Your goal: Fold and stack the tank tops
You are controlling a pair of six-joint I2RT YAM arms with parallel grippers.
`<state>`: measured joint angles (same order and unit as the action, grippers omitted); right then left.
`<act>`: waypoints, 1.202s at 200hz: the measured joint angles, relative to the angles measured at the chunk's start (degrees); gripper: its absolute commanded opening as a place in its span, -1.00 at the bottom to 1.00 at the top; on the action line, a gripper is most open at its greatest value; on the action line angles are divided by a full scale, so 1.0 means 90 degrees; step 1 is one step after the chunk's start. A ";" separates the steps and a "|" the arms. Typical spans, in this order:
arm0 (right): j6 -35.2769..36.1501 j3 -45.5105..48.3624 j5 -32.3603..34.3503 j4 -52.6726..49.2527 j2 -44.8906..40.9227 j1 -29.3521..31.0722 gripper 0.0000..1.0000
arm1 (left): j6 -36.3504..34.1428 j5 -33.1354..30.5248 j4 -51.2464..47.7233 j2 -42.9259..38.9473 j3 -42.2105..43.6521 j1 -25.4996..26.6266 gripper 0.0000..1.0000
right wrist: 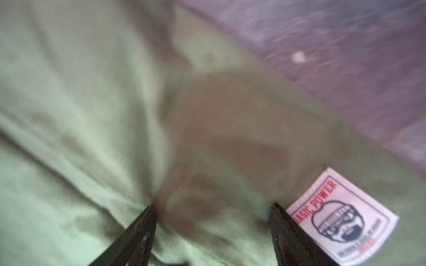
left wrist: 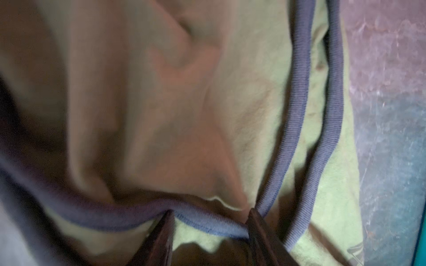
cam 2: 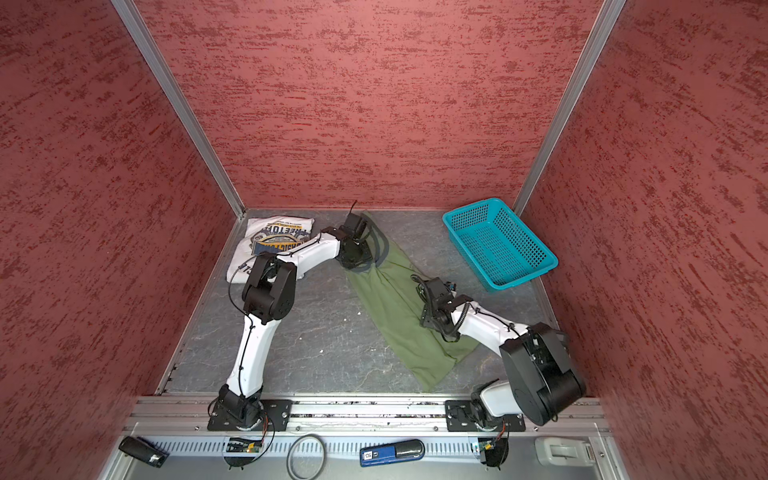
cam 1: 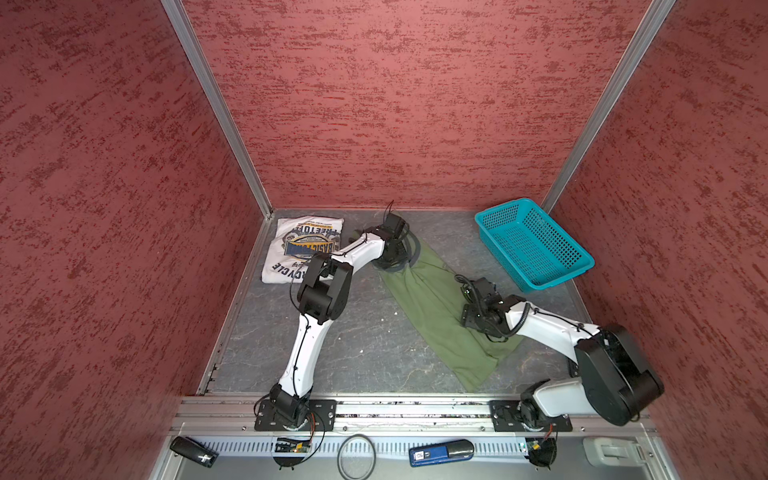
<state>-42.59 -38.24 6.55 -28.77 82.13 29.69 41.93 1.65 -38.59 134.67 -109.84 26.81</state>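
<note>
The white tank top (cam 1: 286, 266) lies folded at the back left, emblem up, also in a top view (cam 2: 249, 257). The olive green tank top (cam 1: 436, 316) (cam 2: 395, 320) lies stretched diagonally across the middle. My left gripper (cam 1: 390, 257) (left wrist: 211, 211) is down on its far end, jaws apart, with the dark trim (left wrist: 297, 115) running between the fingertips. My right gripper (cam 1: 471, 320) (right wrist: 213, 206) presses on the near right part, open wide, beside a white sewn label (right wrist: 343, 221). Both fingertip pairs are hidden under the wrists in both top views.
A teal mesh basket (cam 1: 557, 278) (cam 2: 519, 278) sits at the back right by the wall. Red walls close three sides. An aluminium rail (cam 1: 415, 409) runs along the front; beyond it lie a blue device (cam 1: 440, 453) and a black cylinder (cam 1: 193, 451).
</note>
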 measured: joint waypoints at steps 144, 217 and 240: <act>-0.1059 -0.0797 -0.0964 0.0328 0.0656 0.2276 0.55 | -0.0607 -0.0265 -0.1299 0.0699 -0.2994 -0.1707 0.28; -0.1224 -0.0787 -0.0937 0.0396 0.0663 0.2395 0.55 | -0.0248 0.0138 -0.1001 0.2113 -0.3791 -0.1933 0.31; -0.1246 -0.0777 -0.0937 0.0406 0.0661 0.2395 0.55 | -0.0085 0.0236 -0.0719 0.2113 -0.3837 -0.1933 0.18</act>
<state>-53.80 -45.23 -1.89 -25.12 88.07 51.24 41.17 3.77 -45.06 153.69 -144.38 9.41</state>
